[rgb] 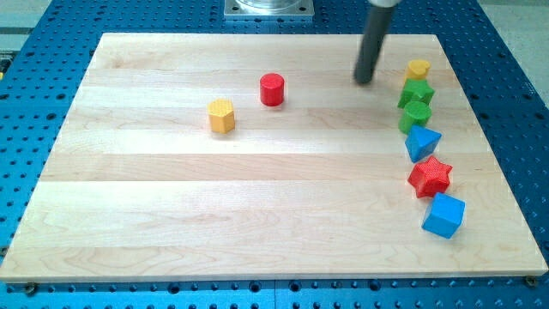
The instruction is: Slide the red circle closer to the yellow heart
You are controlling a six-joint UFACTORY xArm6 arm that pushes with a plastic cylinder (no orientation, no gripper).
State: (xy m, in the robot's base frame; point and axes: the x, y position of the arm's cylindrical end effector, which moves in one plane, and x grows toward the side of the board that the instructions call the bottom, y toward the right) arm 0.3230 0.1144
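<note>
The red circle stands on the wooden board in the upper middle. The yellow heart sits at the upper right, at the head of a column of blocks. My tip rests on the board between them, closer to the heart, about a block's width off its left side, and far to the right of the red circle. It touches neither block.
A yellow hexagon lies left of the red circle. Below the heart run a green star, a green circle, a blue triangle, a red star and a blue cube. The board's right edge is near.
</note>
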